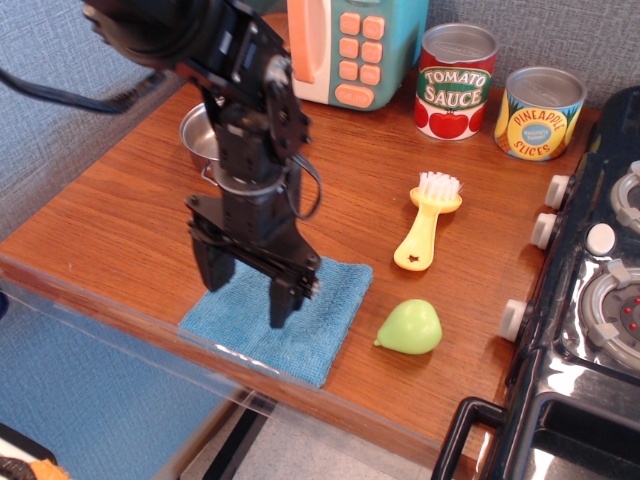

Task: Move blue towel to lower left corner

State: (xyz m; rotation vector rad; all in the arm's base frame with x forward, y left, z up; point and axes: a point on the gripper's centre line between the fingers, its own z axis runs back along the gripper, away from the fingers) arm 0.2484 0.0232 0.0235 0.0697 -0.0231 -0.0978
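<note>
The blue towel [325,320] lies flat near the front edge of the reddish-brown wooden table [110,220], right of its lower left corner [30,268]. My black gripper [248,294] hangs straight over the towel's middle, fingers pointing down and spread wide apart. One fingertip [212,282] is at the towel's left part, the other [283,312] at its centre. The fingers hold nothing. I cannot tell whether the tips touch the cloth. The arm hides much of the towel's far half.
A steel pot [200,130] stands behind the arm. A yellow brush [428,228] and a green pear [410,327] lie right of the towel. A toy microwave [355,45], tomato sauce can [455,80] and pineapple can [540,112] stand at the back. A toy stove [590,300] is at the right.
</note>
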